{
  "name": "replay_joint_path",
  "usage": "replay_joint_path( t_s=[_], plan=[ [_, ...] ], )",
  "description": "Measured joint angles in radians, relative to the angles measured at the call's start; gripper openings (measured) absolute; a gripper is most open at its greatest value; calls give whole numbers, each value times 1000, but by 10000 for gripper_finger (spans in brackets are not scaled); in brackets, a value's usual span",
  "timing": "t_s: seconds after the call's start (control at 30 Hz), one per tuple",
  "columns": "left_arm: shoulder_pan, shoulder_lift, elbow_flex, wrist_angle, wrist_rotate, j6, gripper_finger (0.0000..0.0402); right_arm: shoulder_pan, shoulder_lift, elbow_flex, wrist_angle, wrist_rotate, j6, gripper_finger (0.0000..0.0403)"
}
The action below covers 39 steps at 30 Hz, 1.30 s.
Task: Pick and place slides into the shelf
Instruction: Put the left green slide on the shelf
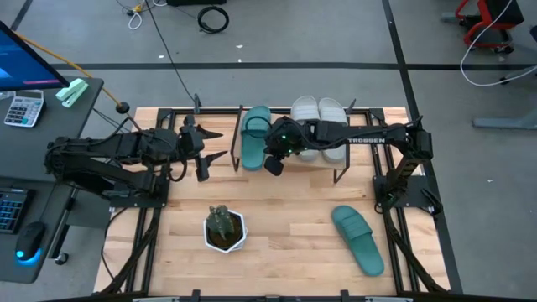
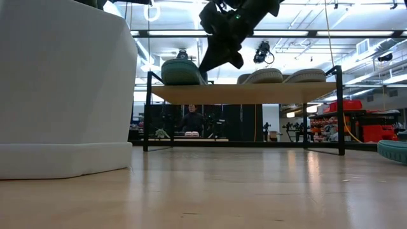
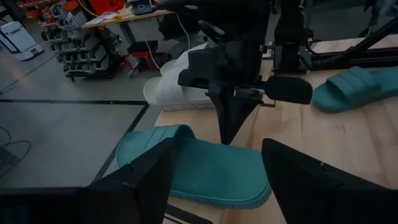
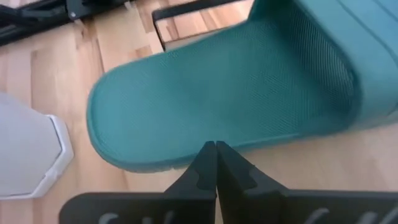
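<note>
High view: shelf (image 1: 289, 164) sits at the far middle of the table (image 1: 285, 226), light plank top, thin black legs. On it, one teal slide (image 1: 255, 134) at the left end and a grey-white pair (image 1: 319, 113) beside it, partly covered by the right arm. Second teal slide (image 1: 359, 239) lies on the table near the right front, well apart from the shelf, ribbed strap visible. Potted plant (image 1: 224, 228) in a white pot stands front-centre. Right arm reaches across the shelf, white "TROSSEN" lettering readable on it; right gripper (image 1: 273, 163) is just beside the shelved teal slide. Left gripper (image 1: 220, 144) is left of the shelf, fingers spread, nothing between them.

Low view: shelf plank seen edge-on on black legs; the teal slide and the pale pair rest on top. Right gripper hangs above the plank beside the teal slide. Second teal slide's edge shows at the far right. The big white block on the left is the plant pot (image 2: 63, 89). A person (image 2: 192, 119) sits far back in the room.

Left wrist view: own fingers (image 3: 149, 180) spread, empty; teal slide lies beyond them, smooth foam footbed. Right gripper points down just past it, pressed together.

Right wrist view: right fingers (image 4: 230, 171) pressed together, holding nothing, tips just over the teal slide's textured sole edge.
</note>
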Motion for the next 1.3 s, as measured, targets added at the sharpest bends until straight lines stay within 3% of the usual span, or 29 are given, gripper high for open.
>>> replay_joint_path(
  t_s=[0.2,0.8,1.0,1.3],
  plan=[
    [0,0,0,-16,0,-13,236,-19,0,0,-77,1,-32,2],
    [0,0,0,-16,0,-13,231,-60,0,0,10,-18,-49,2],
    [0,0,0,-16,0,-13,231,-79,0,0,-77,-36,-107,1],
    [0,0,0,-15,0,-13,231,-124,0,0,-31,18,-166,1]
  ],
)
